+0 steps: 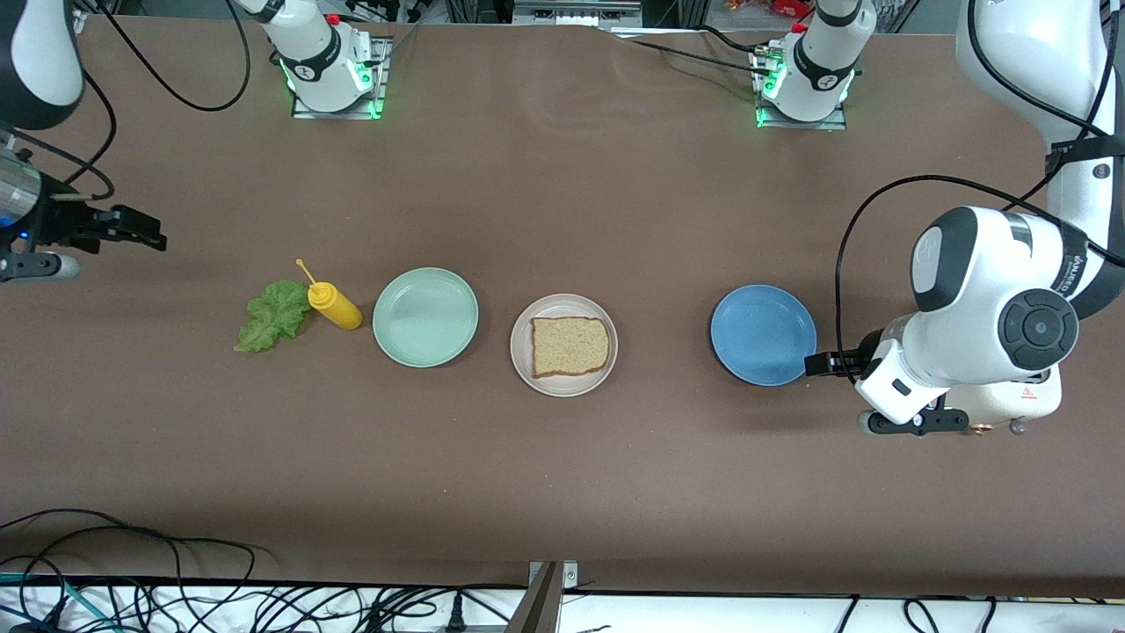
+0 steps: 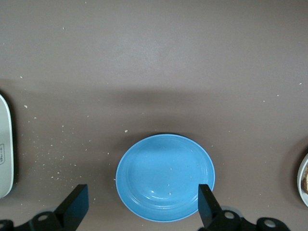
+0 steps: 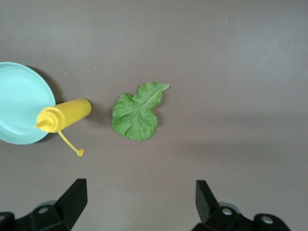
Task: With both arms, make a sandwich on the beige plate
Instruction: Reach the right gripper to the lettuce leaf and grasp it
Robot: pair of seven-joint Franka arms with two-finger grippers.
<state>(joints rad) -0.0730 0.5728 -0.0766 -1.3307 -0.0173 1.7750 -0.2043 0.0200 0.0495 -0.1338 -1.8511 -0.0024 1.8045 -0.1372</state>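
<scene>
- Bread slice (image 1: pixel 569 345) lies on the beige plate (image 1: pixel 523 352), mid-table.
- Right gripper (image 3: pixel 138 202) hangs spread over bare table near the lettuce leaf (image 1: pixel 271 316).
- Mustard bottle (image 1: pixel 335 306) lies between lettuce and green plate (image 1: pixel 425 316).
- Left gripper (image 2: pixel 142 207) hovers spread by the blue plate (image 1: pixel 763 334).

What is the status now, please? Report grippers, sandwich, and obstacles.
Left gripper open over blue plate. Right gripper open near lettuce leaf. One bread slice on beige plate. Nothing in the way.

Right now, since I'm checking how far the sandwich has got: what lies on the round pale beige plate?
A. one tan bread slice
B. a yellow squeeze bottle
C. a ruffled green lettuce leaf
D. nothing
A: a single tan bread slice lies on the round pale beige plate, while the ruffled green lettuce leaf lies on the table.
</scene>
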